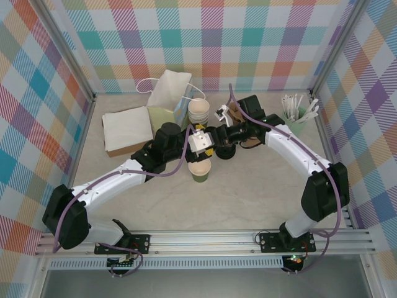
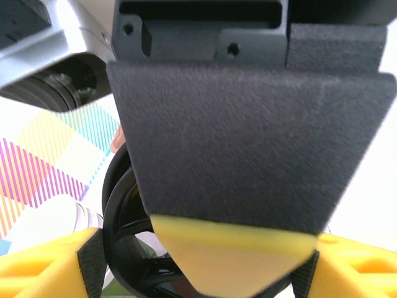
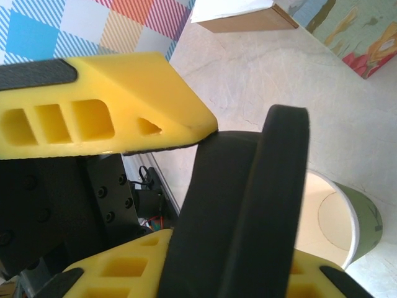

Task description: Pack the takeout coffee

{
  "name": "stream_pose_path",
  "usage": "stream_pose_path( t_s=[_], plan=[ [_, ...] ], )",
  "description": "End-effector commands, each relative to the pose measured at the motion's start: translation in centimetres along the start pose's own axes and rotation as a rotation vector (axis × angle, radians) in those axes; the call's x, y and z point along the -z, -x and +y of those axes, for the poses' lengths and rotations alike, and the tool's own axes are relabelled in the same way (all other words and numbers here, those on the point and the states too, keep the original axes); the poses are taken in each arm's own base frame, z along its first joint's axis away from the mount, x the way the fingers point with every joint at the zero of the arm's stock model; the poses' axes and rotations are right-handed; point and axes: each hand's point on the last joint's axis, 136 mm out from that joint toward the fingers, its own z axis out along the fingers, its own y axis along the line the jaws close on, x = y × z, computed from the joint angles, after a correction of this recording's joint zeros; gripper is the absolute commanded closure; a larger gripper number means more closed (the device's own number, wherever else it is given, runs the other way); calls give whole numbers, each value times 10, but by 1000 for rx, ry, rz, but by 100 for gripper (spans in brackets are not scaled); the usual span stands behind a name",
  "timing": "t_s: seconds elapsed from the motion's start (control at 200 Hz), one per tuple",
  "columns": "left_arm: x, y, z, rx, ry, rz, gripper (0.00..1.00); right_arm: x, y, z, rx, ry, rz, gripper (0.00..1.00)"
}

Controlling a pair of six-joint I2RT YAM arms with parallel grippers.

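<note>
Lidding step of the coffee pack. The small paper cup (image 1: 200, 171) with dark green wall and cream rim stands open and upright on the table, near the middle and just in front of both grippers. The round black plastic lid (image 3: 248, 205) is off the cup, carried on edge above and just behind it. The right gripper (image 3: 192, 183) has its yellow fingers closed against the lid's faces. The left gripper (image 2: 205, 267) has its fingers wide apart to either side of the lid; whether they touch its rim cannot be told. By judgement, the next move calls for turning the lid flat, centring it over the cream rim and pressing evenly, since a skewed press could tip the light cup. The pale, marbled table (image 1: 248, 205) also carries a white paper bag (image 1: 169, 87) with handles, a stack of nested cream cups (image 1: 198, 112), a shallow cardboard box (image 1: 127, 131) of white sheets and a mint-green pot (image 1: 299, 121) of white sticks. Pastel plaid walls (image 1: 205, 37) enclose it on three sides.
</note>
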Motion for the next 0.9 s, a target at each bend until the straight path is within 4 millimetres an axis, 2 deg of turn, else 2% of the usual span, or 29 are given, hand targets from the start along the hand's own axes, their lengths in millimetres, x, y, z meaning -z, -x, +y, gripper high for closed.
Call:
stream_pose_path(
  t_s=[0.0,0.21,0.42,0.895],
  plan=[
    [8,27,1,-31,15,-98,25,-5,-8,23,30,66,44,68],
    [8,16,-6,-21,-1,-62,25,-5,-8,20,27,49,38,64],
    [8,1,-13,-14,-19,-14,25,-3,-6,19,29,35,25,56],
    [17,-34,-31,6,-58,112,25,4,-8,2,2,-48,-5,32]
  ],
)
